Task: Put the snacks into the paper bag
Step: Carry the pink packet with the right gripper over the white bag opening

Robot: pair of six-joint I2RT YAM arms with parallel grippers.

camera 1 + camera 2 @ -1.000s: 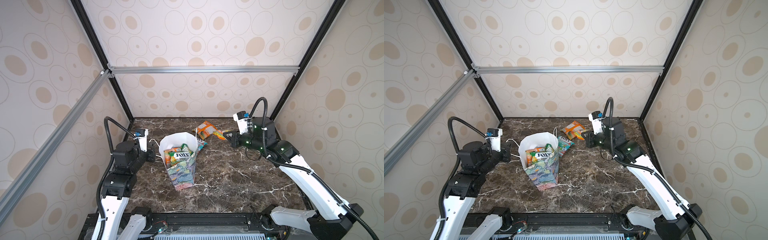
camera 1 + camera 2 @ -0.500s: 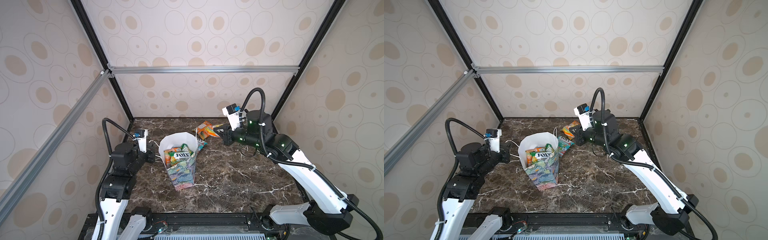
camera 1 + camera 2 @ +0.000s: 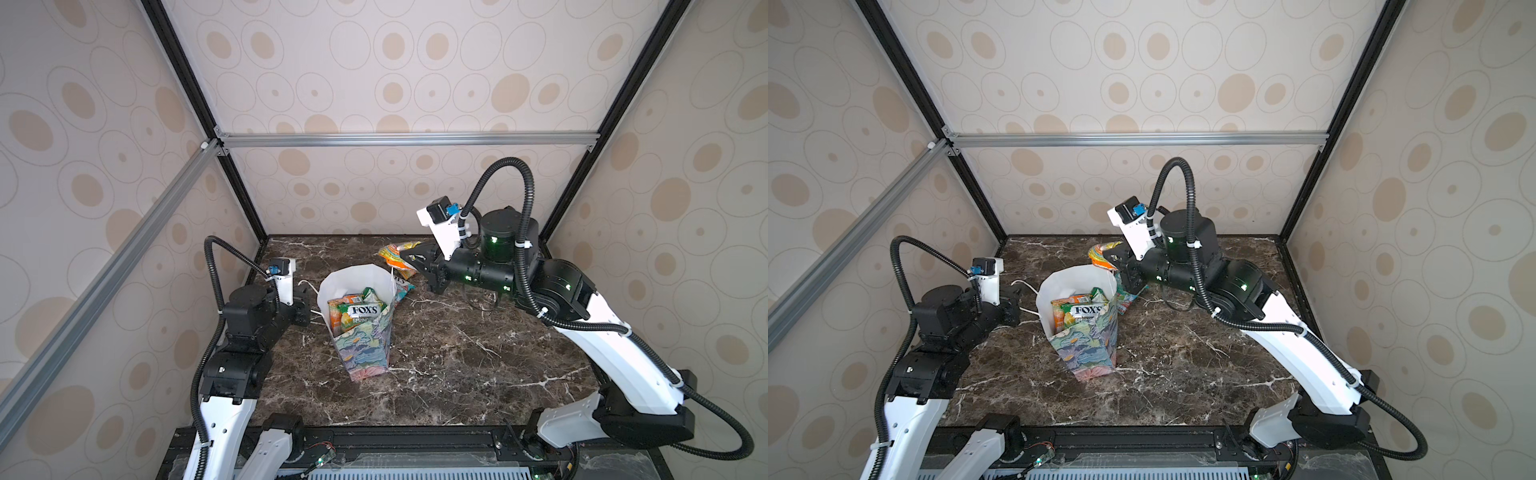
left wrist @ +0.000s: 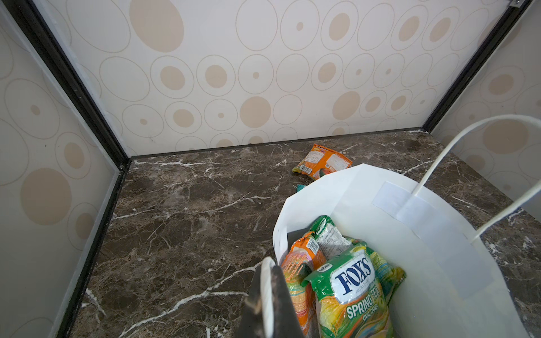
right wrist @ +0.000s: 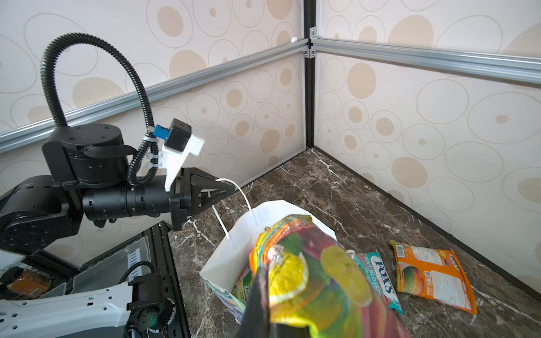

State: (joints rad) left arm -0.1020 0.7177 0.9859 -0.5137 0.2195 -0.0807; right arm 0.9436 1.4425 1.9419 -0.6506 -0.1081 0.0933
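Note:
The paper bag [image 3: 365,353] stands upright mid-table with its white mouth open, and several snacks sit inside, a green FOX'S packet [image 3: 362,312] on top. My left gripper [image 3: 305,307] is shut on the bag's white cord handle [image 5: 242,191]. My right gripper [image 3: 406,252] is shut on a red-yellow packet [image 5: 304,281], which hangs in the air by the bag's back right rim [image 3: 1100,270]. On the table behind the bag lie a teal FOX'S packet [image 5: 380,282] and an orange packet [image 5: 433,273]. In the left wrist view the orange packet [image 4: 322,161] lies near the back wall.
Patterned walls with black corner posts [image 3: 241,195] close the marble table [image 3: 457,365] on three sides. The right arm [image 3: 602,332] reaches across the table's right half. A second cord handle [image 4: 456,152] arches over the bag's far side.
My right gripper has risen off the table and swung left toward the bag, carrying the red-yellow packet. The left arm and the bag have stayed put.

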